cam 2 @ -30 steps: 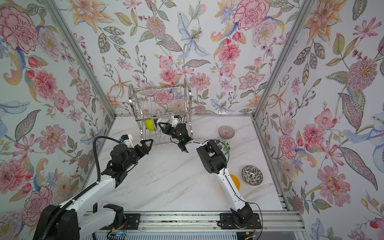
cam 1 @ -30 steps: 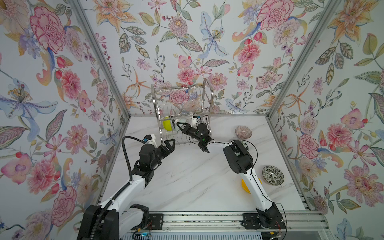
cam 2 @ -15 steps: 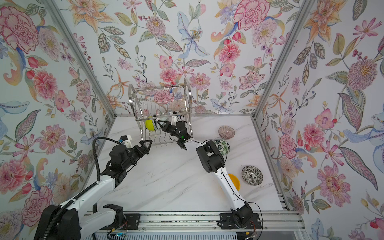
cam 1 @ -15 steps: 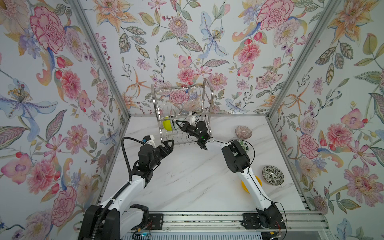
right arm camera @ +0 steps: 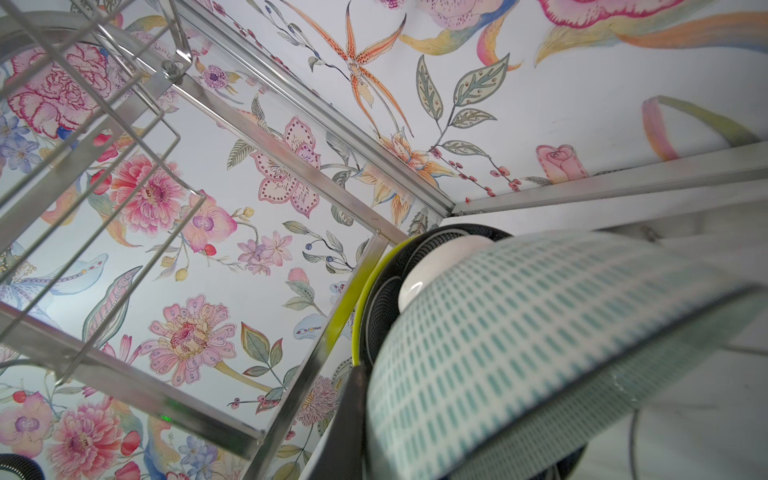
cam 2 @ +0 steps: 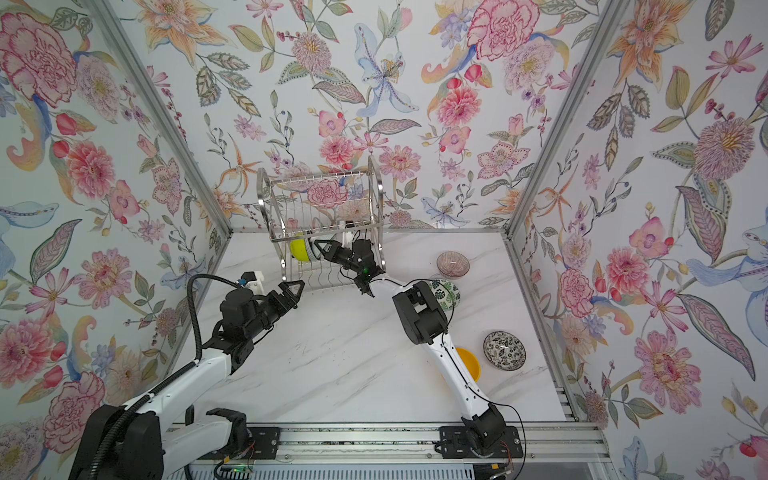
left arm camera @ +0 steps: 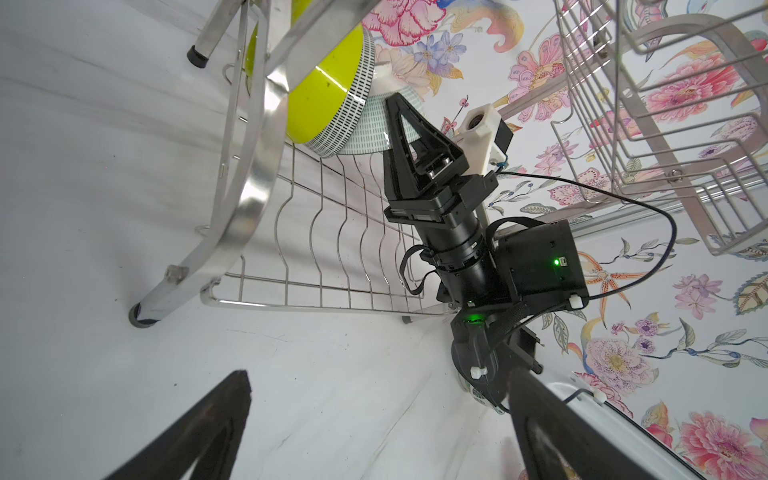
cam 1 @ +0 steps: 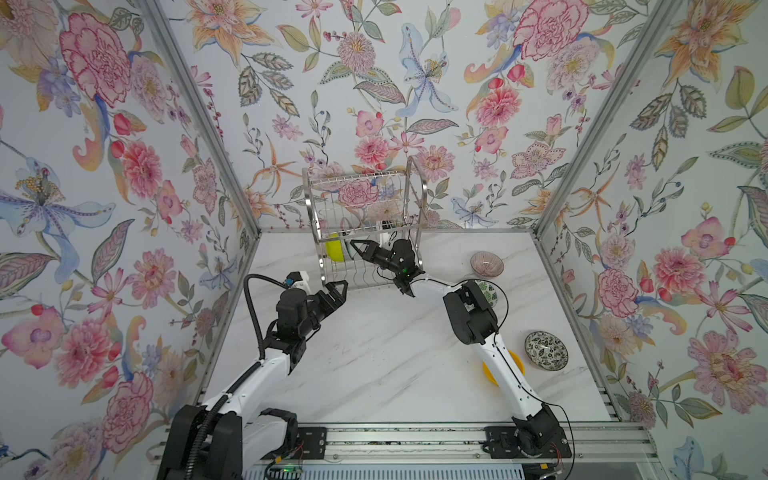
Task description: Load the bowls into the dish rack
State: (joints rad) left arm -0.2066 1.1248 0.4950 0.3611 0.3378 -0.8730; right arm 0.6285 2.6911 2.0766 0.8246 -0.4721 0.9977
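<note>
Placing step in hand: R gripper (left arm camera: 392,102), jaws pinched together on the rim of a pale bowl (left arm camera: 370,129) w/ teal dash print, holds it on edge in the lower tier of the dish rack (cam 1: 309,208), right against the glossy lime bowl (cam 1: 333,249) slotted there. L gripper (cam 1: 338,286) hangs wide apart, empty, just outside the rack's front leg. Next move likely calls for seating the bowl betw. the wavy wire tines, then letting go w/o knocking its neighbour. Pink ribbed bowl (cam 1: 487,264), leaf-print bowl (cam 1: 489,291), black-and-white bowl (cam 1: 545,350) & yellow bowl (cam 1: 516,365) wait on the marble-look table (cam 1: 374,353); all round, smooth glazed ware, rack shiny steel wire
</note>
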